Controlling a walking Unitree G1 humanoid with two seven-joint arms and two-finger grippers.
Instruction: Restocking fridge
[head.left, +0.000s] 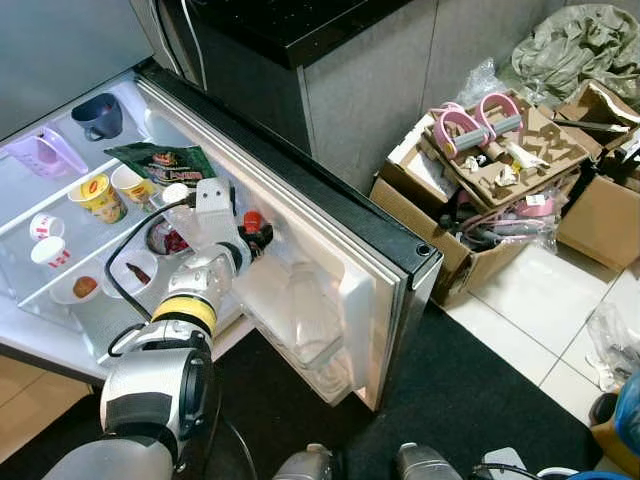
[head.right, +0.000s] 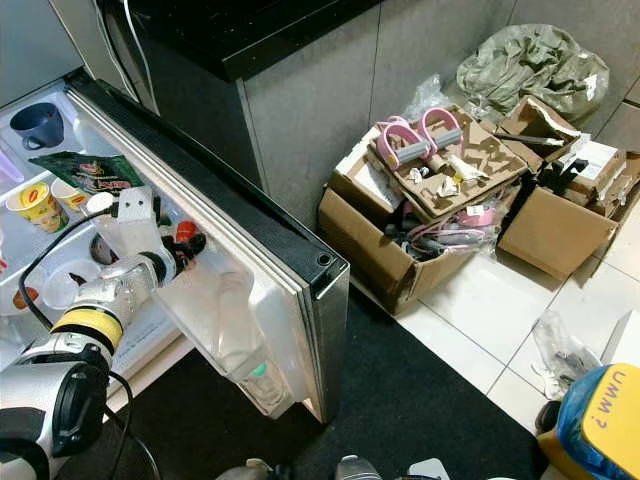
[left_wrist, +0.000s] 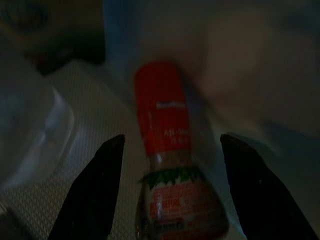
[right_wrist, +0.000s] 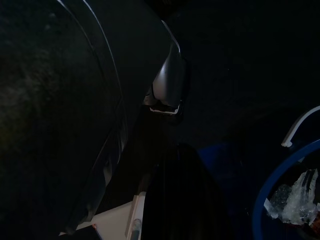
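Up front, from the head views, our left gripper (head.left: 252, 232) reaches into the fridge (head.left: 330, 240) beside a red-capped bottle (head.left: 252, 221). At the wrist, jaws stand wide around it; closing off-centre could topple it.

cups (head.left: 100, 195) on fridge shelf (head.left: 60, 285), boxes (head.left: 480, 190) right

The left end effector (left_wrist: 170, 192) stands spread, a red-capped glass spice bottle (left_wrist: 172, 175) filling the gap between its fingers. A clear plastic tub (left_wrist: 30, 135) crowds one side; bare white shelf (left_wrist: 107, 120) lies beyond.
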